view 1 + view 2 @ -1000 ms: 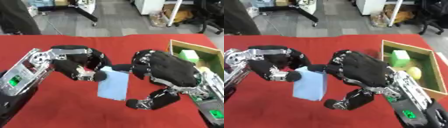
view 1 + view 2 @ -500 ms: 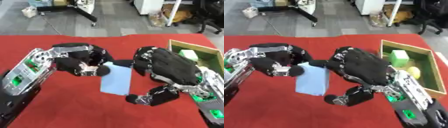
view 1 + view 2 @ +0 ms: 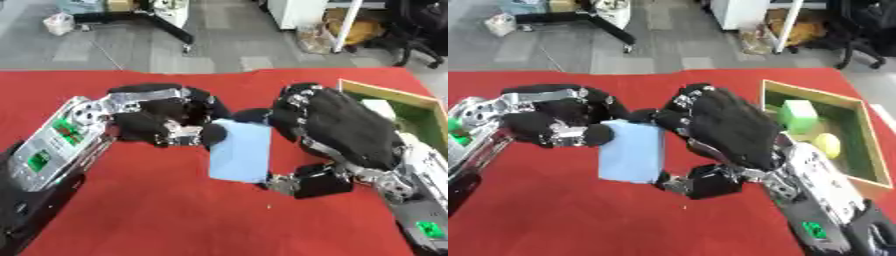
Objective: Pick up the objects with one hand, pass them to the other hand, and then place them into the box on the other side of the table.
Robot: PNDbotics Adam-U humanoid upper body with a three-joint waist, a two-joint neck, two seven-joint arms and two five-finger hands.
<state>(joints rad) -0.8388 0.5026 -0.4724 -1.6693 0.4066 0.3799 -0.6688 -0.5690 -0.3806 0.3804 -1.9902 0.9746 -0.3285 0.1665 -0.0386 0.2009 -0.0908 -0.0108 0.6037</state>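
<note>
Above the red cloth-covered table (image 3: 131, 220), the robot's two black hands met around a thick, pale blue cube-shaped block (image 3: 241, 151), which hung upright in the air between them, near the middle of the table. The left hand (image 3: 166, 117) had its fingers curled against the block's upper left edge, a rounded fingertip pressed to the near face. The right hand (image 3: 724, 127) covered the block's right side, its fingers bent over the top right corner and its thumb (image 3: 702, 182) hooked in under the bottom right corner (so both hands gripped the block at once). The block's lower edge stood clear of the cloth.

At the table's right side sat an open wooden box with a green lining (image 3: 868, 170), well apart from the block. Inside it lay a light green cube (image 3: 800, 114) towards the far end and a yellow rounded object (image 3: 827, 144) just in front of it. The right forearm (image 3: 829, 197), silver with a small green light, ran past the box's near left wall. Beyond the table lay a grey floor (image 3: 227, 45).
</note>
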